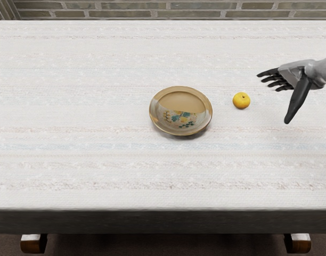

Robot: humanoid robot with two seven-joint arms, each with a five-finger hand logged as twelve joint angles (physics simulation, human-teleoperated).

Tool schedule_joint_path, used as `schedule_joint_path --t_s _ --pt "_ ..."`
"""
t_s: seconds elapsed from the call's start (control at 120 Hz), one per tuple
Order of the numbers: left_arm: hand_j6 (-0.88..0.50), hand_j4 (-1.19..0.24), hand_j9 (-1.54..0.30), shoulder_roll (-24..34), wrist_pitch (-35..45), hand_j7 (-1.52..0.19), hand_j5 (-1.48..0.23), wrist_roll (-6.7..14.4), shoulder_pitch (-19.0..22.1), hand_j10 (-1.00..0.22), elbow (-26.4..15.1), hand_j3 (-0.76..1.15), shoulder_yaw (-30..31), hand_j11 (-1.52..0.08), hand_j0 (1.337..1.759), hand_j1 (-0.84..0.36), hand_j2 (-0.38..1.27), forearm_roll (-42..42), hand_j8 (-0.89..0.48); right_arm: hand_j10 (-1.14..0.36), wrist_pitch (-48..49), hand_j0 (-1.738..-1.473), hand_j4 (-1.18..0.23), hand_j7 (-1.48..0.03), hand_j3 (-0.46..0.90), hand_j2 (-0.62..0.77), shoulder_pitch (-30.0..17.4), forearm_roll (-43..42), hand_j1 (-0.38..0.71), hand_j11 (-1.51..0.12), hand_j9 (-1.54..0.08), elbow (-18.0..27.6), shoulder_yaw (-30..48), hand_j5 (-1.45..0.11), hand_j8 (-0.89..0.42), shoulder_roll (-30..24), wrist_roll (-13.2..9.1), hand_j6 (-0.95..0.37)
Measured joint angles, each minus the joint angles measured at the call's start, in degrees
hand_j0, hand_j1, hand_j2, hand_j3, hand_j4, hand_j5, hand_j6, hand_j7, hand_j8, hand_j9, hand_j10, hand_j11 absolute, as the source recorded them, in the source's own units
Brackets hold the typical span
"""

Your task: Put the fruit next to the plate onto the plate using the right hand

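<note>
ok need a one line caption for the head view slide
Open right hand hovers right of a small yellow fruit lying on the table beside a patterned plate.

Open table [264, 114] stretch between right hand [292, 76] and fruit [241, 100]; plate [180, 89] apart, left of fruit.

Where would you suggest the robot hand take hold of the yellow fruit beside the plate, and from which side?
Probably across its widest middle, gripped on opposite sides, coming from above and the picture's right. The yellow fruit is small, round and clear of the plate, and the open right robot hand hovers on that side.
</note>
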Motion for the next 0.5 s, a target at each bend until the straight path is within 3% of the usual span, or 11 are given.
schedule_joint_path --t_s 0.225,0.358,0.5 --pt "-0.02 -0.02 -0.03 0.0 0.0 -0.03 -0.03 0.0 0.0 -0.02 0.0 0.0 0.0 -0.03 1.658 0.33 0.0 0.0 -0.02 0.0 0.0 -1.658 0.0 0.0 0.0 0.0 0.9 -1.3 -0.35 0.0 0.0 0.3 0.0 0.0 0.0 -0.2 -0.1 0.0" --pt "-0.02 -0.02 -0.03 0.0 0.0 -0.03 -0.03 0.0 0.0 -0.02 0.0 0.0 0.0 -0.03 1.658 0.33 0.0 0.0 -0.02 0.0 0.0 -1.658 0.0 0.0 0.0 0.0 2.2 -1.4 -0.35 0.0 0.0 1.6 0.0 0.0 0.0 0.0 -5.0 0.0" --pt "-0.02 -0.02 -0.03 0.0 0.0 -0.03 -0.03 0.0 0.0 -0.02 0.0 0.0 0.0 -0.03 1.658 0.33 0.0 0.0 -0.02 0.0 0.0 -1.658 0.0 0.0 0.0 0.0 3.7 -1.7 -0.35 0.0 0.0 3.0 0.5 0.0 0.0 2.3 -7.1 0.0"
